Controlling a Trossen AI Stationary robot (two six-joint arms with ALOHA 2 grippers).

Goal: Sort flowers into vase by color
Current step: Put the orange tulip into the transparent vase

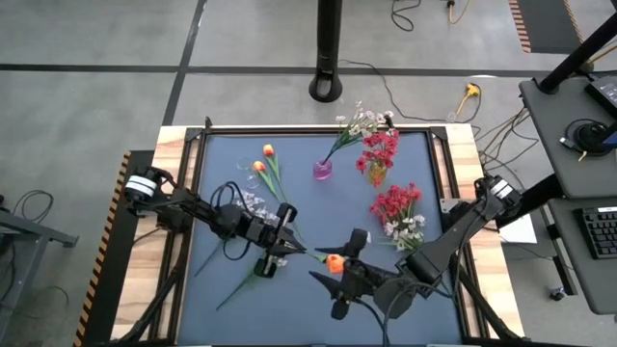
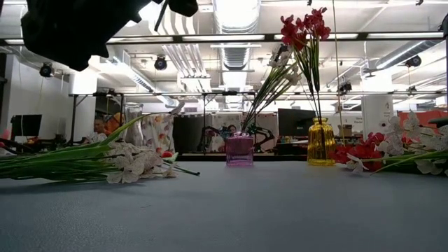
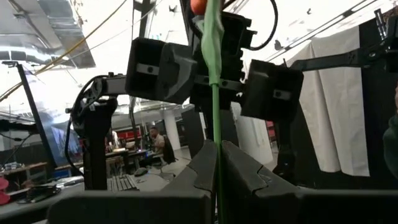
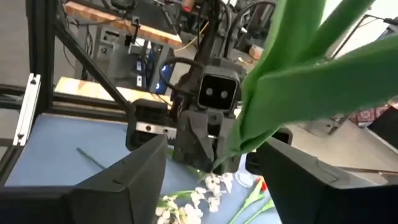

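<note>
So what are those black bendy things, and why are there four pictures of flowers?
They are two robot arms, each ending in a two-finger gripper. One picture looks down from above, one looks across the blue table from table height, and two come from cameras on the arms' wrists.

The left gripper is shut on the green stem of an orange tulip, holding it up in the air. The right gripper is around that same flower with its fingers open, as if taking it over.

Standing on the table are a pink vase holding white flowers and a yellow vase holding red flowers. More red and white flowers and two more orange tulips lie flat, waiting.
</note>
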